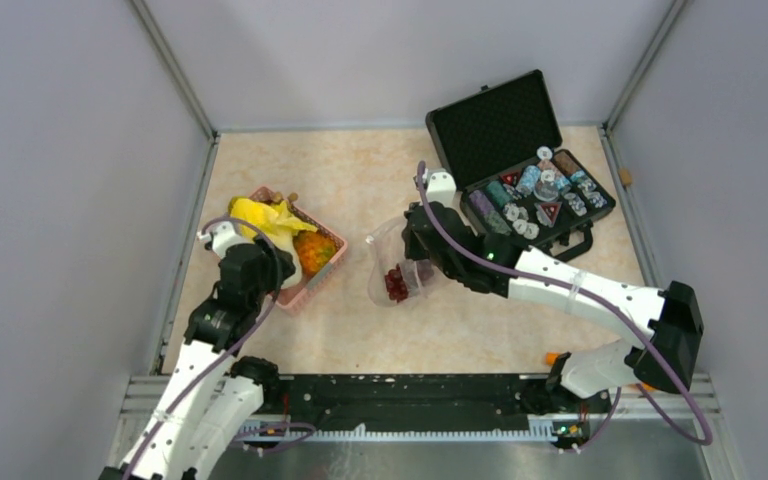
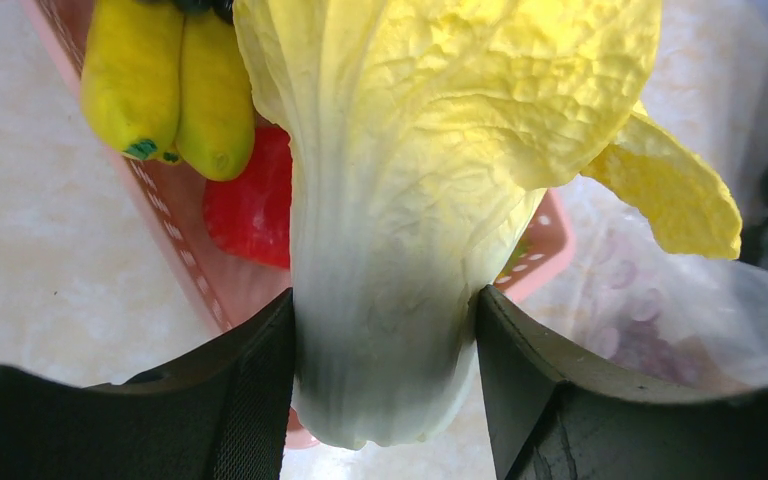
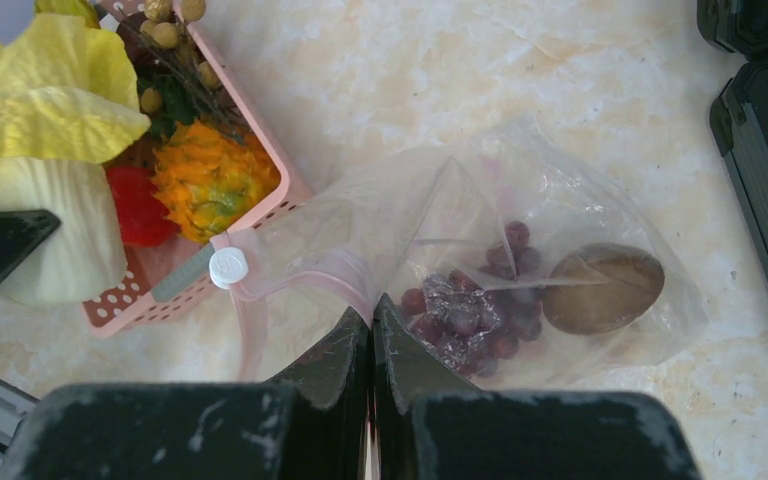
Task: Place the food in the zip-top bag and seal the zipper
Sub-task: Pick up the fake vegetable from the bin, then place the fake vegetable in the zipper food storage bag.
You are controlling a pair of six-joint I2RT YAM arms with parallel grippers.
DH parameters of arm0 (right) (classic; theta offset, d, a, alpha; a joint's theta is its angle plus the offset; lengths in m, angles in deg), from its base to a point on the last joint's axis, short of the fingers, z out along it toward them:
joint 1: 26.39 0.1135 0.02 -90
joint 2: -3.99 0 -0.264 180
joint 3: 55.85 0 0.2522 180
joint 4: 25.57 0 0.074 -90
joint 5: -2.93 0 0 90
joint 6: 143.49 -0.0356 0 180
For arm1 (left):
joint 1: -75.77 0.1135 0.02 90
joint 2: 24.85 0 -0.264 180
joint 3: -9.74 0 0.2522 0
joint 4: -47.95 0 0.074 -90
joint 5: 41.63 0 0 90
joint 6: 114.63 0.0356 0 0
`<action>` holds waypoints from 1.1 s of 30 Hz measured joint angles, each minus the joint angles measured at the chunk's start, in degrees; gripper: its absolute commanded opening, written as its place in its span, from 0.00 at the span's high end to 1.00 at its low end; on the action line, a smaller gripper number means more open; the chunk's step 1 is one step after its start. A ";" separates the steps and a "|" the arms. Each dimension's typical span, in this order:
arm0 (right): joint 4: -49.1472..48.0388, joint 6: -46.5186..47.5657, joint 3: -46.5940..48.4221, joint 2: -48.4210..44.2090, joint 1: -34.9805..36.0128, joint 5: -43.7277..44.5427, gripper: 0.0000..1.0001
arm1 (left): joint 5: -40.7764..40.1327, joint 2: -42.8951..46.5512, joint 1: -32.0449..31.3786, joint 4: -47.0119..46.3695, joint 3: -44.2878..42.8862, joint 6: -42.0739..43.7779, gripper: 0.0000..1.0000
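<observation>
Our left gripper (image 2: 383, 300) stands partly open around the pale stem of a yellow toy cabbage (image 2: 410, 150), both fingers seemingly pressed against it, above the pink basket (image 2: 550, 250). Our right gripper (image 3: 372, 325) is pinched tight on the zip-top bag (image 3: 560, 190) by its pink zipper (image 3: 300, 275). The bag sits just beside the basket, holding the grape bunch (image 3: 475, 320) and the brown kiwi-like ball (image 3: 600, 290).

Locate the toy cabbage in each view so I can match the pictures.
Top external: toy cabbage left of centre, at the pink basket.
Left wrist: fills the centre, stem between the left gripper fingers; basket behind.
Right wrist: upper left, overlapping the basket.
Shared landmark: the pink basket.
</observation>
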 measured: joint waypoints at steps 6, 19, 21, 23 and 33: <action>-1.01 0.00 -0.02 0.00 0.00 -0.22 1.00 | 4.04 6.86 0.00 -0.15 -1.57 1.95 1.00; -3.93 -1.18 -1.27 0.00 -1.31 -5.88 1.00 | 31.87 13.40 0.00 -19.80 1.88 4.57 1.00; -4.26 -1.53 -1.27 0.02 -1.33 -6.34 1.00 | 35.45 13.92 0.00 -22.88 3.28 4.33 1.00; -4.37 -2.03 -1.27 0.00 -1.42 -6.58 1.00 | 38.71 14.40 0.00 -26.49 4.90 3.50 1.00; -6.40 -4.87 -3.02 -0.15 -1.57 -6.91 1.00 | 46.53 16.63 0.00 -44.41 14.12 -6.62 1.00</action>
